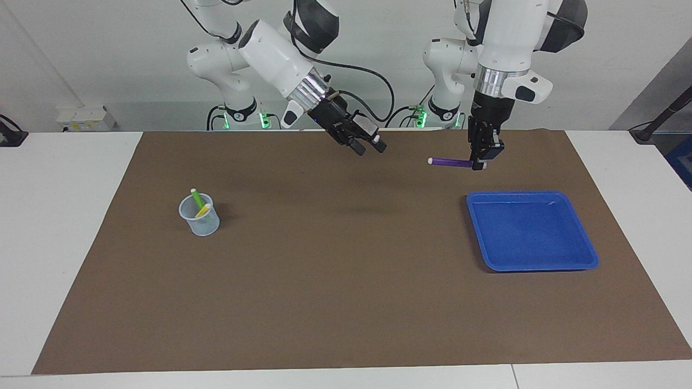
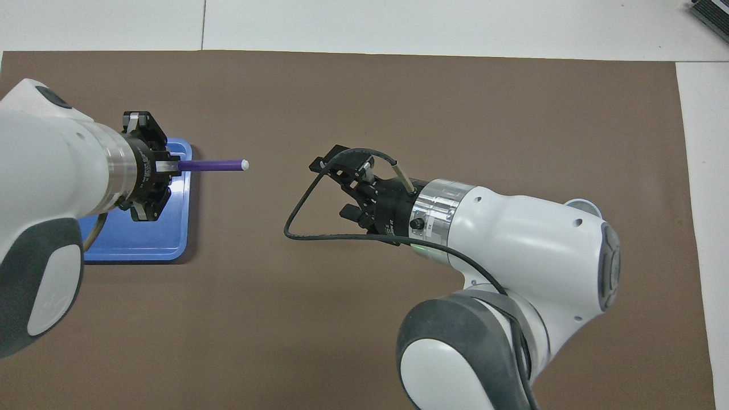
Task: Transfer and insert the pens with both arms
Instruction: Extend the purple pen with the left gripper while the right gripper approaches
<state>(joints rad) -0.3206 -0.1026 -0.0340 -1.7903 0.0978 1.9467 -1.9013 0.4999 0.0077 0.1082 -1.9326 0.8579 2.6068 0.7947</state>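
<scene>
The purple pen (image 1: 451, 162) lies level in the air, pinched at one end by the left gripper (image 1: 479, 163), whose fingertips are closed on it. Its whitish tip points away from that gripper toward the right gripper (image 1: 370, 146), which hangs over the brown mat (image 1: 335, 281) well apart from the pen's tip with its fingers spread wide and nothing between them. In the overhead view the pen (image 2: 211, 165) juts out from the left gripper (image 2: 165, 166) past the edge of the tray, and the right gripper (image 2: 347, 188) faces it across bare mat.

Below and beside the left gripper sits the blue tray (image 1: 532, 265), shallow and rimmed, with nothing in it. In the overhead view part of the tray (image 2: 165, 245) is covered by the left arm.

Well away from both grippers, toward the right arm's end of the table, stands a small clear cup (image 1: 201, 222). The green pen (image 1: 197, 198) leans inside it with its whitish end sticking up above the rim, and the yellow pen (image 1: 203, 210) rests in the cup beside it, its tip just at the rim.
</scene>
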